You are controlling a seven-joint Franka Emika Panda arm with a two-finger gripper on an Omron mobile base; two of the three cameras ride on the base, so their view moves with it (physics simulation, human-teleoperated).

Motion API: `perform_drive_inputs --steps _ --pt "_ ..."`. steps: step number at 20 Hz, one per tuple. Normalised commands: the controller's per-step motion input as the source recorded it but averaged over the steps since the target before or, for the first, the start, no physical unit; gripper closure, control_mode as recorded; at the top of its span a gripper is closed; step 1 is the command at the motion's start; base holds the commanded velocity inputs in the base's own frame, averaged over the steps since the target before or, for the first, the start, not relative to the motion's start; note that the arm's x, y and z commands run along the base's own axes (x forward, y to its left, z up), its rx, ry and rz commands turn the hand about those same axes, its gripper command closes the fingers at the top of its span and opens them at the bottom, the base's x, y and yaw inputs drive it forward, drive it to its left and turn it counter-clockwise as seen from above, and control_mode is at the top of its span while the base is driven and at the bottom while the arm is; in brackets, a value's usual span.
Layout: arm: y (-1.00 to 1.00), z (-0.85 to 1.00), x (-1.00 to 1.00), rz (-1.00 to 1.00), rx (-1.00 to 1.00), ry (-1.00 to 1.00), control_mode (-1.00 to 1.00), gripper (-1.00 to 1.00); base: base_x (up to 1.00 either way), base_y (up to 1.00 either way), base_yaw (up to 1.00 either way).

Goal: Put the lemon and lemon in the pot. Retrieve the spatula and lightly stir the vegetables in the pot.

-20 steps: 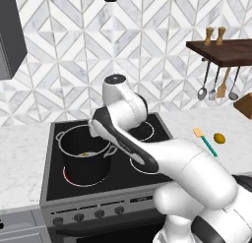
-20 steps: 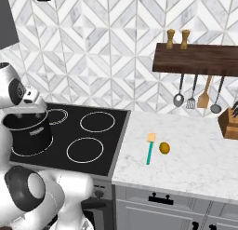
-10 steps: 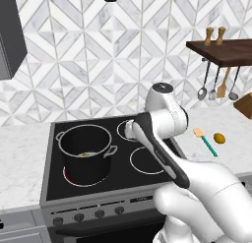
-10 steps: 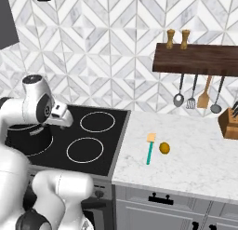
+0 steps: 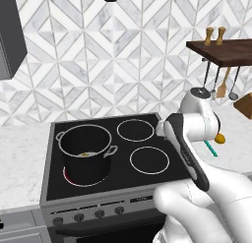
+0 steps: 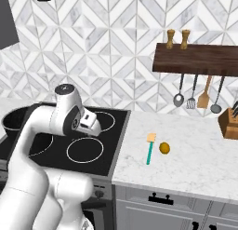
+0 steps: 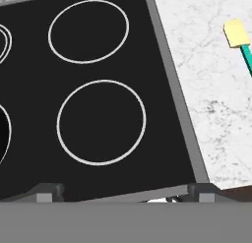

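Observation:
The black pot [image 5: 86, 149] stands on the stove's front left burner, and a yellow bit of lemon [image 5: 84, 155] shows inside it. On the marble counter right of the stove lies the green-handled spatula [image 6: 149, 150] with a pale yellow blade. A small golden-yellow round fruit [image 6: 164, 148], seemingly a lemon, rests just right of the spatula. My gripper [image 6: 95, 127] hangs open and empty over the stove's right burners, left of the spatula. In the hand view its fingertips [image 7: 49, 191] stand wide apart and the spatula [image 7: 239, 38] lies at the upper right.
A dark wooden shelf [image 6: 200, 59] with two shakers hangs above the counter, with ladles and a wooden utensil on hooks below it. A knife block [image 6: 229, 123] stands at the far right. The stove's right front burner [image 7: 101, 122] lies bare under the hand.
The arm has swung right, from over the pot across the stove toward the counter. The gripper has stayed open. Pot, spatula and the fruit on the counter have not moved.

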Motion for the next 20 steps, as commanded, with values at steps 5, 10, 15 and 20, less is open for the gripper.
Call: perform_drive_inputs --steps 5,10,15,20 --pt "-1.0 0.0 0.07 -0.13 0.0 0.0 -1.0 -1.0 0.0 0.0 0.0" --pt "-1.0 -0.05 0.11 -0.13 0.0 0.0 -1.0 -1.0 0.0 0.0 0.0" --pt "-1.0 -0.14 0.28 -0.08 0.0 0.0 -1.0 -1.0 0.0 0.0 0.0" --pt "-1.0 -0.19 0.51 -0.02 0.0 0.01 -1.0 -1.0 0.0 0.0 0.0"
